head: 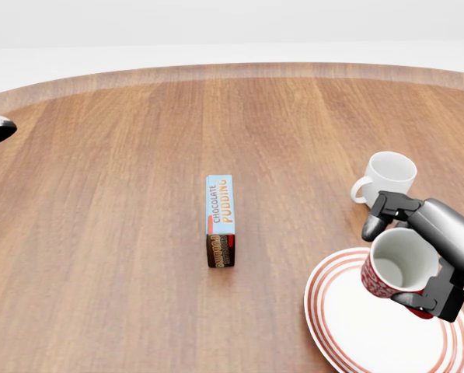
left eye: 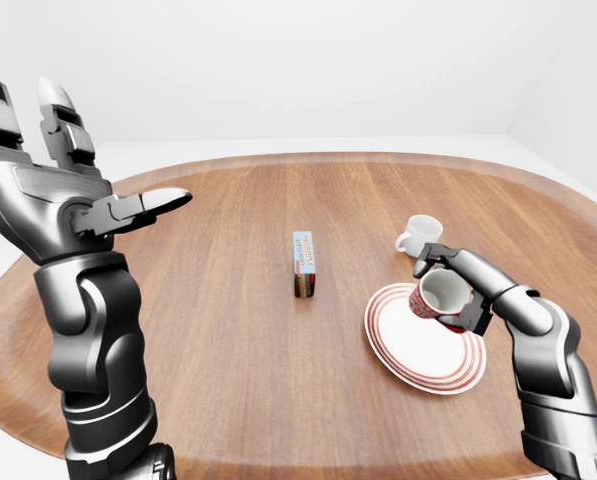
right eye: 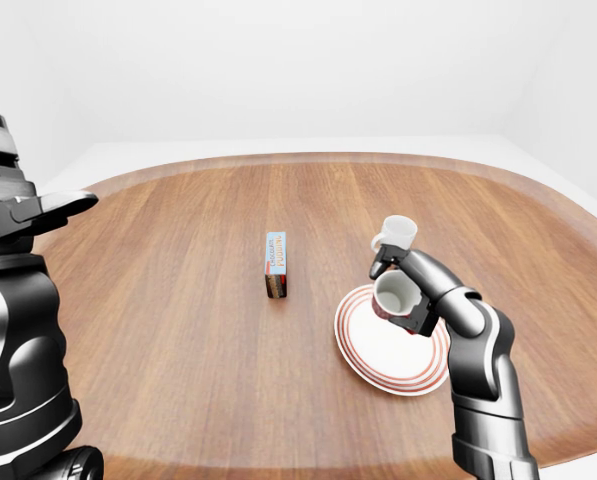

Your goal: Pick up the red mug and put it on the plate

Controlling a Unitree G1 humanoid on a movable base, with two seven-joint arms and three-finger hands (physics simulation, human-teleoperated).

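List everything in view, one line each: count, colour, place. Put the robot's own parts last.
table: one, brown wood, rounded, fills most of every view.
pudding box: one, light blue with a dark brown end, near the middle of the head view, standing on the table.
white mug: one, white, above the plate in the head view, standing on the table.
plate: one, white with red rings, lower right of the head view.
red mug: one, red outside and white inside, tilted over the plate in the right hand.
right hand: one, dark grey, fingers closed round the red mug.
left hand: one, dark grey, raised at the left of the left-eye view, fingers spread, holding nothing.
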